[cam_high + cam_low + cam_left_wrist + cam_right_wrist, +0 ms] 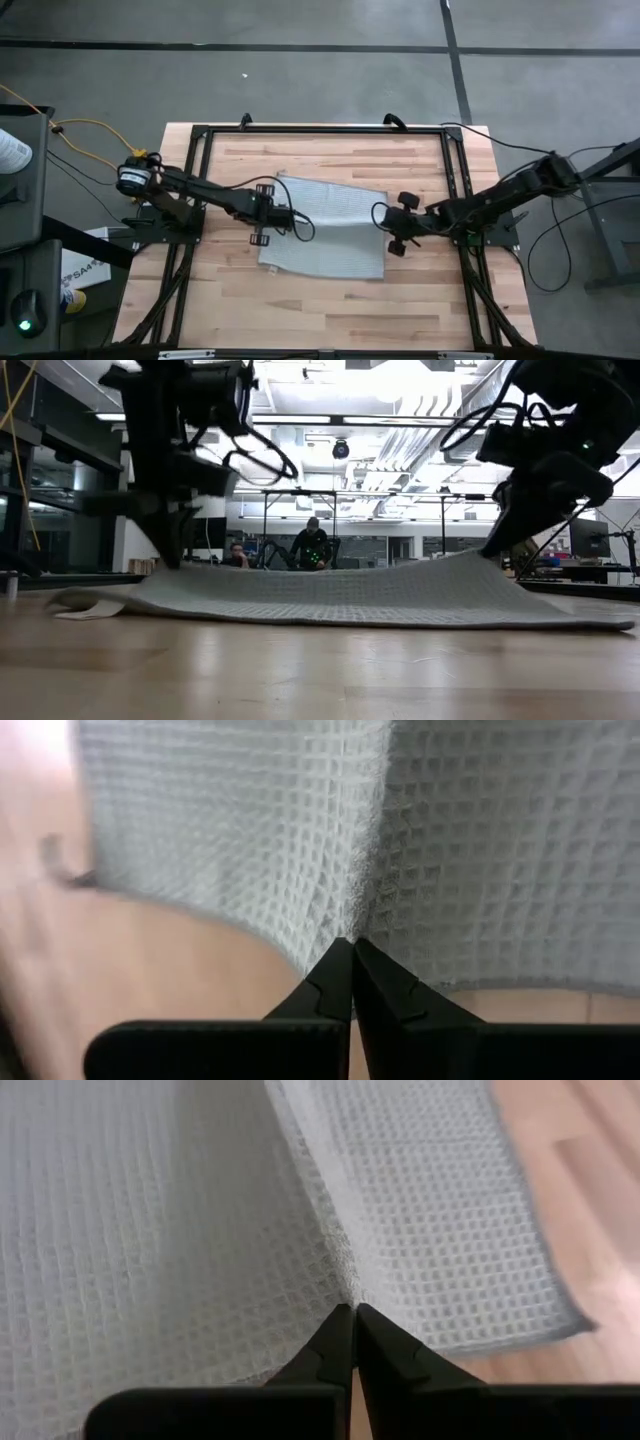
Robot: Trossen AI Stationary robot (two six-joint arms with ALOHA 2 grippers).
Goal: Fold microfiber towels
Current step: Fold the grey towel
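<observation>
wooden table (430, 300): left hand (281, 212) and right hand (384, 216) pinch towel (330, 235) edges.

I am wearing matte black all over: two slim jointed arms, each trailing thin black cables that are looping loosely off the links. My left end effector (351, 948) is showing two dark fingers (325, 982) tapering to sharp wedge tips above a flat black bar. My right end effector (353, 1314) is showing the same wedge-shaped black fingers (385, 1342) and bar. Round black knobs are sticking out beside my wrists.
</observation>
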